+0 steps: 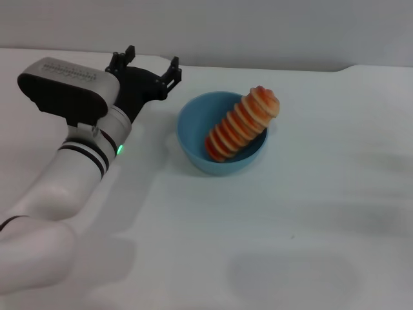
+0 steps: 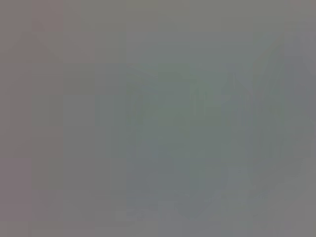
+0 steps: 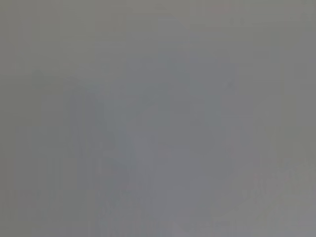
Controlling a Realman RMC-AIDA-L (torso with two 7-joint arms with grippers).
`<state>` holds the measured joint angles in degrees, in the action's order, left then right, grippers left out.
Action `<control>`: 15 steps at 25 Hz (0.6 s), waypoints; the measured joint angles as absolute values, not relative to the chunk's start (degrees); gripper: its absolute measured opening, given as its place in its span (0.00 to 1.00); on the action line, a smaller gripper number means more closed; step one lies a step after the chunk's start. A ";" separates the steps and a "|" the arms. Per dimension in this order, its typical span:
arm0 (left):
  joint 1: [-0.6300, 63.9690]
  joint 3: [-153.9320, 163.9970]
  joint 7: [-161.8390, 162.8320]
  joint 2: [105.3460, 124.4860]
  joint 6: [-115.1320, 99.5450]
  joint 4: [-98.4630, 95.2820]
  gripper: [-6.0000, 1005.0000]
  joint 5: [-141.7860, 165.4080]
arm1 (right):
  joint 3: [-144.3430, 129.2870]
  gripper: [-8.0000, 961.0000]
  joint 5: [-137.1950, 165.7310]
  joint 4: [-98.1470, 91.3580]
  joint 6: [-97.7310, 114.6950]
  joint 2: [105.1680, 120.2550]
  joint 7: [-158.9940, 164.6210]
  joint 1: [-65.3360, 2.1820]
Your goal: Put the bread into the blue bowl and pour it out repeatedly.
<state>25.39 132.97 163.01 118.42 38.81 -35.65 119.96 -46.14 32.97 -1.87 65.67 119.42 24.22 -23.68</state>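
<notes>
Head view: the bread leans inside the blue bowl, one end over the rim. My left hand hovers just beside the bowl, fingers spread, empty. Bowl looks light, smooth, probably slippery; I'd pinch its rim.

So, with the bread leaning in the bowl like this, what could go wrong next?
1. The bread lies tilted, its upper end sticking out over the rim of the blue bowl; a nudge could tip it out early.
2. The left gripper, jaws open, sits beside the bowl; reaching in, it may push the light bowl across the table instead of gripping the rim.
</notes>
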 joint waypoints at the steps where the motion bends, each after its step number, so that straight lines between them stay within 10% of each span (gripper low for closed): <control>1: 25.40 133.26 163.01 118.42 39.09 -35.58 0.86 119.96 | -46.14 0.71 32.93 -1.85 65.72 119.42 23.82 -23.67; 15: 24.97 134.59 164.13 118.73 42.28 -35.01 0.86 119.52 | -46.14 0.71 32.78 -1.75 65.58 119.37 23.31 -23.78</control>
<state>24.97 134.59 164.13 118.73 42.28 -35.01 119.52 -46.14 32.78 -1.75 65.58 119.37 23.31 -23.78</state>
